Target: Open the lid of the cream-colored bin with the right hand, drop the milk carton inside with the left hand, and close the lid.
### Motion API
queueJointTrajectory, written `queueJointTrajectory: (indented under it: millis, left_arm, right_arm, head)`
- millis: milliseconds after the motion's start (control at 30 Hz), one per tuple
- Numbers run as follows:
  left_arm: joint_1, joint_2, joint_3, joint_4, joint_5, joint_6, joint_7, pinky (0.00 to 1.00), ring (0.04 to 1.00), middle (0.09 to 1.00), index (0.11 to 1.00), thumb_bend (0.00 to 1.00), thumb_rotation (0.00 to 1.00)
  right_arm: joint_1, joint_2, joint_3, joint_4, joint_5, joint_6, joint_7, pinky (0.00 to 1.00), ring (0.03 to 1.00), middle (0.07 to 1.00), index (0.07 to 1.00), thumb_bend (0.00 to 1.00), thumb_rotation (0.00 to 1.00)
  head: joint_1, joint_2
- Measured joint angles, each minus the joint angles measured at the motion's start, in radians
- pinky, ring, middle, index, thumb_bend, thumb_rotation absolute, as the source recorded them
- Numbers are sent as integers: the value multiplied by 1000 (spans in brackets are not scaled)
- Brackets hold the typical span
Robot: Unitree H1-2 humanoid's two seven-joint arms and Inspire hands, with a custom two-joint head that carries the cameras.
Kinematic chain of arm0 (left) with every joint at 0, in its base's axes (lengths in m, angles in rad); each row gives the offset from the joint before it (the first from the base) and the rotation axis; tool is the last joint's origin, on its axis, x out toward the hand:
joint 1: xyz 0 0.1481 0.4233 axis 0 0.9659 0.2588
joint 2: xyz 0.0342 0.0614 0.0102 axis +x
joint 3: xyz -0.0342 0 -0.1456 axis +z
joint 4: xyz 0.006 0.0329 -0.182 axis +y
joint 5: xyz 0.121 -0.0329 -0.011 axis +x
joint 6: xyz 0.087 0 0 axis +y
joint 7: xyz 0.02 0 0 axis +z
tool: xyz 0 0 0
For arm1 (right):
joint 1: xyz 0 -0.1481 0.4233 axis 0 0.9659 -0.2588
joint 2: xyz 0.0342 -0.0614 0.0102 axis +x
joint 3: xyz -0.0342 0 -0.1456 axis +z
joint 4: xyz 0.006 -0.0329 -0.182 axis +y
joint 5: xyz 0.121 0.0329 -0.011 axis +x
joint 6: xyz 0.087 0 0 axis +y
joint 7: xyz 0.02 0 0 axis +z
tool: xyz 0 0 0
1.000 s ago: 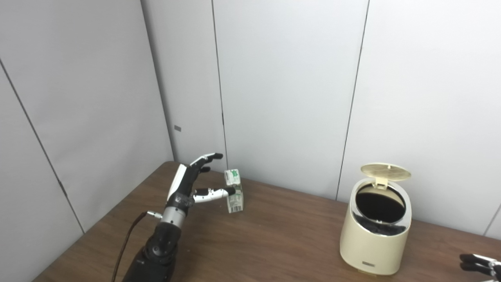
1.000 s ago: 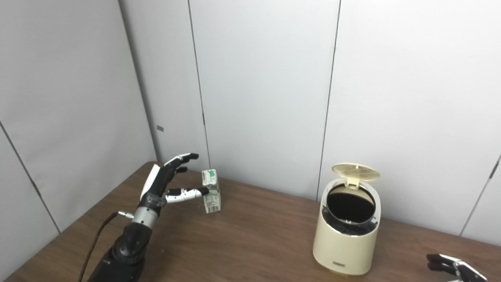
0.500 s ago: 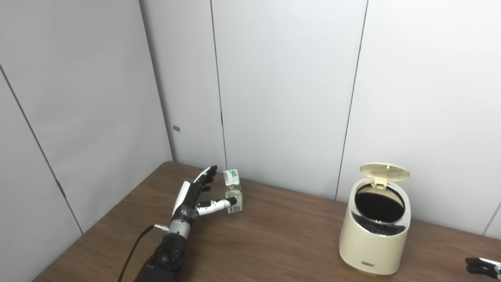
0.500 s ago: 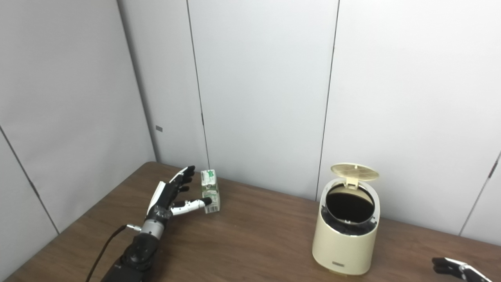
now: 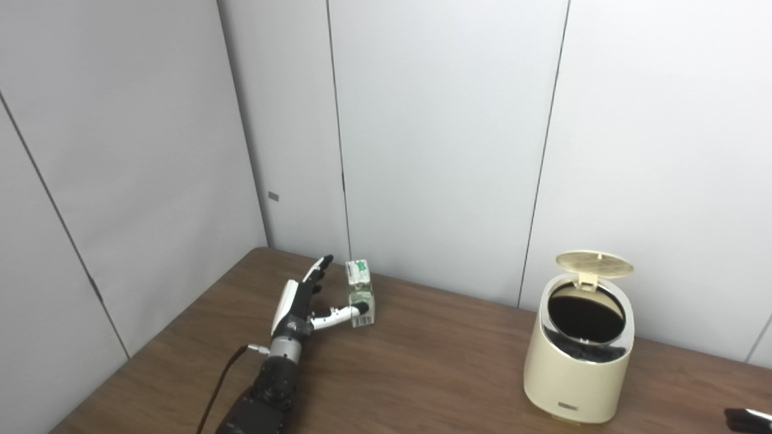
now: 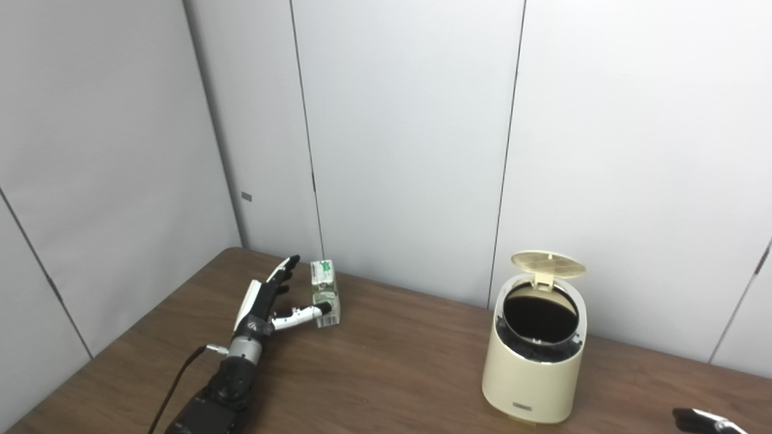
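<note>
I count one milk carton (image 5: 360, 293) standing just off my left hand's (image 5: 300, 299) fingertips (image 5: 324, 261), one cream-colored bin (image 5: 578, 352) with its single lid (image 5: 594, 264) raised, one brown table (image 5: 422, 374), and two hands, the right hand (image 6: 702, 420) barely in view.

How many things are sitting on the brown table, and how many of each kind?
Small white-and-green milk carton: 1
Cream-colored round bin with its lid flipped up: 1
Total: 2 things on the brown wooden table
</note>
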Motion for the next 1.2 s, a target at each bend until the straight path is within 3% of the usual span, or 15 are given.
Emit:
queueJointTrajectory:
  millis: [200, 467, 600, 733, 967, 1000, 1067, 1200]
  left_arm:
    - [-5, -5, 14, 5, -103, 8, -108, 889, 930, 927, 949, 912, 288]
    - [-40, -13, 14, 28, -148, 12, -153, 860, 880, 877, 906, 892, 228]
    - [-48, -28, 22, 40, -177, 11, -167, 717, 790, 811, 835, 867, 161]
    - [-66, -28, 28, 62, -204, 11, -200, 662, 739, 762, 782, 852, 97]
    - [-95, -31, 21, 111, -198, 1, -174, 552, 597, 620, 631, 786, 33]
    - [-97, -34, 16, 111, -190, 1, -160, 533, 579, 600, 563, 656, 43]
    - [-100, -46, 13, 114, -181, 0, -128, 504, 552, 570, 505, 548, 50]
    - [-102, -61, 4, 116, -154, -5, -76, 497, 548, 553, 489, 520, 55]
  right_arm:
    - [12, -13, 0, -13, -5, 1, 0, 264, 522, 737, 732, 930, 419]
    - [20, -13, 1, -34, -11, 3, 0, 283, 536, 749, 740, 919, 423]
    - [25, -14, 1, -34, -11, 3, 0, 282, 528, 737, 733, 926, 434]
    - [27, -15, 1, -34, -11, 3, 0, 280, 529, 741, 739, 930, 456]
    - [36, -18, -1, -43, -10, 11, 4, 269, 522, 714, 735, 944, 490]
    - [39, -19, -1, -45, -10, 16, 5, 262, 519, 717, 733, 951, 496]
    - [44, -20, -2, -47, -11, 26, 5, 254, 505, 712, 729, 965, 505]
    - [47, -20, -3, -56, -11, 33, 6, 268, 516, 717, 730, 959, 496]
  head:
    - [-2, 5]
    - [-8, 11]
    - [-12, 12]
    - [-18, 15]
    - [-18, 26]
    - [-18, 28]
    - [-18, 29]
    - [-12, 29]
